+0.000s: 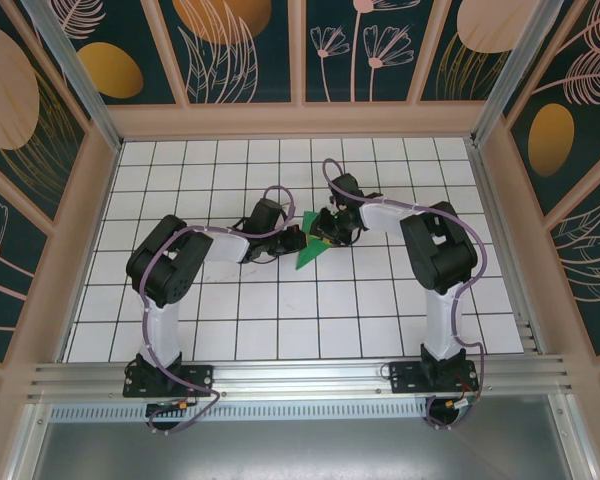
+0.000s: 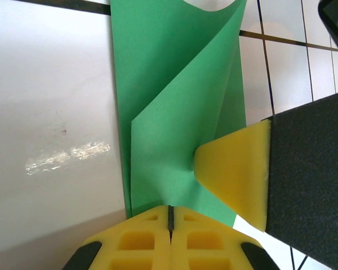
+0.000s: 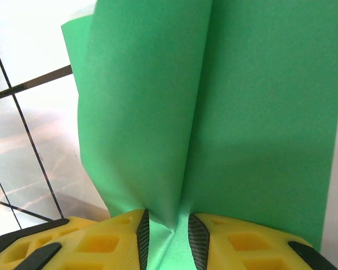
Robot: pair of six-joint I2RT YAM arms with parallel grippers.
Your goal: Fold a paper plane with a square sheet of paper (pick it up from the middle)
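One white gridded tabletop (image 1: 280, 310), green paper (image 1: 308, 252) mid-table, dark floral walls (image 1: 230, 50)

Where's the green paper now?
Top view: the green paper is at the middle of the white grid table, pinched by the left gripper, with the right gripper part open at it.

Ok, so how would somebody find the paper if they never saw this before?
Find the white grid table and follow the two black arms to where they meet near its middle. There the left hand pinches the paper and the right hand is part open at it. It's a thin, partly folded sheet, and the only bright green thing on the table.
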